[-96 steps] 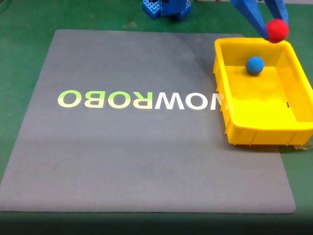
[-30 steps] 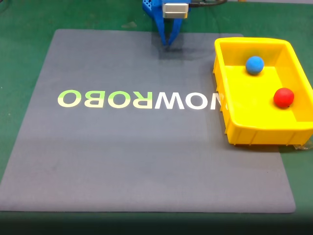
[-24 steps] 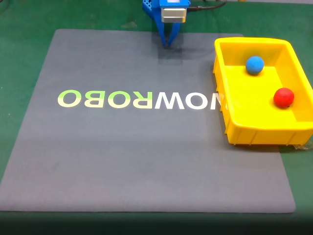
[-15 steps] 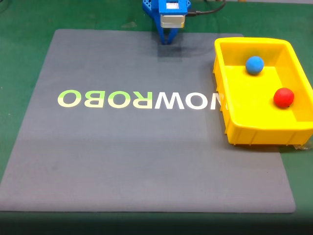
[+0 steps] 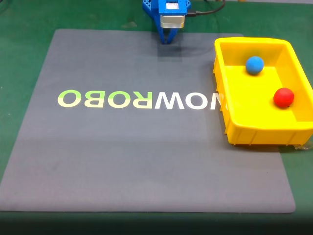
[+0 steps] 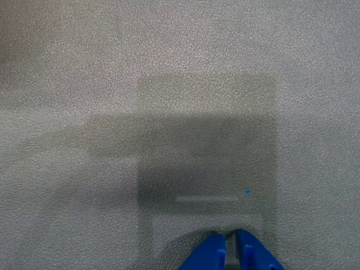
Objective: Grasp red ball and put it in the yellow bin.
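The red ball (image 5: 283, 97) rests inside the yellow bin (image 5: 230, 112), near its right wall, in the fixed view. My blue gripper (image 5: 167, 41) hangs at the back edge of the grey mat, far left of the bin, its fingers pressed together and holding nothing. In the wrist view the two blue fingertips (image 6: 229, 241) meet at the bottom edge over bare grey mat.
A blue ball (image 5: 255, 64) lies in the bin's back part. The grey mat (image 5: 122, 156) with mirrored "NOWROBO" lettering covers most of the green table. A black cable runs off the gripper at the top.
The red ball, once held over the bin's back rim, now lies in the bin. The arm has swung left and drawn back to the mat's rear edge, with the gripper shut.
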Tool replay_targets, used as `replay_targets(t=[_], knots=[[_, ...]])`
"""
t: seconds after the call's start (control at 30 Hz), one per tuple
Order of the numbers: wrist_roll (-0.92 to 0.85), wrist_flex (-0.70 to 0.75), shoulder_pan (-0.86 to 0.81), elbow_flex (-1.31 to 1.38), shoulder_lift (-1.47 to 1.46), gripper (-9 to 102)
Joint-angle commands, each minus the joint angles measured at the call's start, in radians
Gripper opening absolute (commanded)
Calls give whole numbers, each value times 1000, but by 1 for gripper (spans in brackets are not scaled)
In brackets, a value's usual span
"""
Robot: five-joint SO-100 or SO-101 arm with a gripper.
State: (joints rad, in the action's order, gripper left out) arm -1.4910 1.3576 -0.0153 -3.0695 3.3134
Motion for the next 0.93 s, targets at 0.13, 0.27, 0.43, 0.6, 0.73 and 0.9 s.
replay_targets(t=[0.13, 0.27, 0.43, 0.6, 0.73, 0.9], knots=[[2, 0, -17, -32, 12, 0], [3, -2, -17, -32, 12, 0], [6, -2, -17, -32, 12, 0], [5, -2, -17, -32, 12, 0], [5, -2, -17, -32, 12, 0], [5, -2, -17, -32, 12, 0]])
